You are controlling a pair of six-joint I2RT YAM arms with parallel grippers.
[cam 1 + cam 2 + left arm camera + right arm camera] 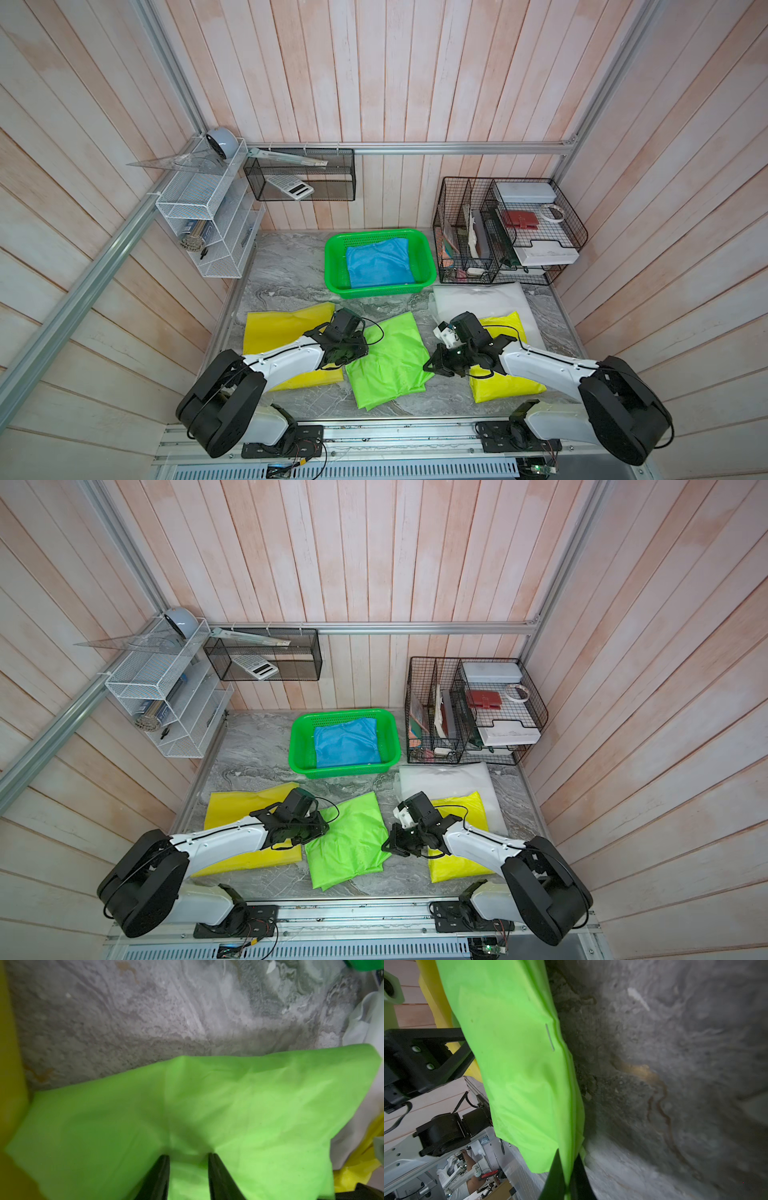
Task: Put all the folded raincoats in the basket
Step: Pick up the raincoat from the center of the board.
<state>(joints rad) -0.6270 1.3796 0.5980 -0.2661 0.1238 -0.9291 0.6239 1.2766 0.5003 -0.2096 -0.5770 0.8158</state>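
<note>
The lime-green raincoat (390, 357) lay folded on the grey marbled table (282, 270), near its front edge and skewed to it, well short of the basket (386, 291). It lay between two folded yellow raincoats, one (282, 328) on the left and one (509, 382) on the right. The basket, bright green and perforated, stood farther back near the middle of the table, and a folded blue raincoat (378, 262) already lay inside it. A white translucent sheet (486, 299) lay behind the right-hand yellow raincoat, just in front of the black wire organiser (507, 232).

The right pincer (428, 368) met the right edge of the lime-green raincoat. In the right wrist view its fingers (556, 1167) were clenched on that edge, with the layered fabric pinched between them and drawn up off the table.

The left pincer (359, 353) was over the raincoat's left edge. In the left wrist view its two dark fingers (160, 1176) stood apart, with green fabric filling the gap and creases running toward it. Whether they were gripping the cloth or merely straddling it I could not tell. Both arms reached in from the front rail, angled toward each other across the raincoat.
</note>
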